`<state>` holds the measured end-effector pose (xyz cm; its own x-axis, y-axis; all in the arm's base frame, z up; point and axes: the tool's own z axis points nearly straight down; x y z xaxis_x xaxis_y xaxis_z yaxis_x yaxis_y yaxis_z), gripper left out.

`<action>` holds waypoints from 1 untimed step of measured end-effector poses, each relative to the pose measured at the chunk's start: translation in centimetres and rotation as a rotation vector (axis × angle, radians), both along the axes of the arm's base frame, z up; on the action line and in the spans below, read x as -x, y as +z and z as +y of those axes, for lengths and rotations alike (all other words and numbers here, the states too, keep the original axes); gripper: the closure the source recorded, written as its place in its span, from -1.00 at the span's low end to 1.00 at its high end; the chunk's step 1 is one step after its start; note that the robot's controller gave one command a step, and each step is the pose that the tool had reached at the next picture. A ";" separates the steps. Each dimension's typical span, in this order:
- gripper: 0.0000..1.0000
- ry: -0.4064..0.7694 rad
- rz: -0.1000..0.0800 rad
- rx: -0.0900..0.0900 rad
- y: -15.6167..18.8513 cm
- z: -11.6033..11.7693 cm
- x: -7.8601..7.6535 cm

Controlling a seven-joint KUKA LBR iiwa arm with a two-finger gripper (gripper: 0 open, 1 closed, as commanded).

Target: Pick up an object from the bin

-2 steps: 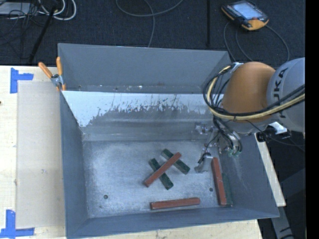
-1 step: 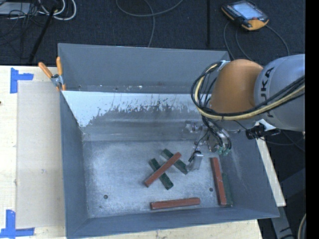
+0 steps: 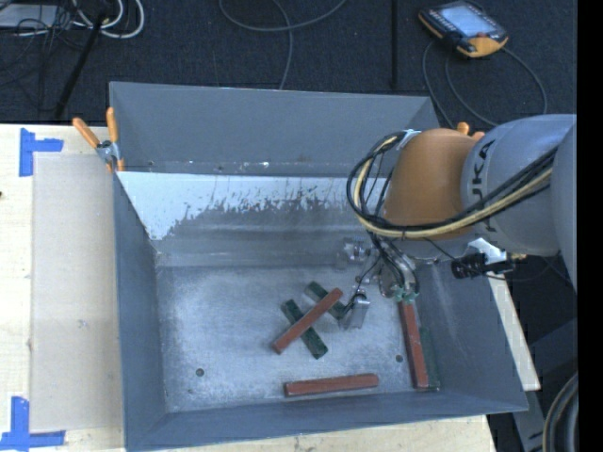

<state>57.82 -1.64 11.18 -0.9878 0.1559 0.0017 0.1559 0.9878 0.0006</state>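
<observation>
My gripper [image 3: 352, 307] is low over the bin floor, right of the middle, with its fingertips right beside the upper right end of a red-brown stick [image 3: 306, 320]. That stick lies diagonally across a dark green bar [image 3: 311, 335], forming a cross. Another dark green piece [image 3: 318, 294] pokes out just above the stick's upper end. Nothing shows between the fingers.
A second red-brown stick [image 3: 331, 384] lies flat near the bin's front wall. A third red-brown stick [image 3: 413, 345] lies along the right wall, close under the arm. The arm's orange cover and cables hang above the right side of the bin.
</observation>
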 end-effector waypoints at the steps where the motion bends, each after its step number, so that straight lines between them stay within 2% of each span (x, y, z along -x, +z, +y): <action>1: -1.00 -0.120 0.000 0.000 -3.6 -0.7 0.7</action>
<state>57.14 -2.32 7.57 -0.9621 0.2727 0.0015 0.2727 0.9621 0.0008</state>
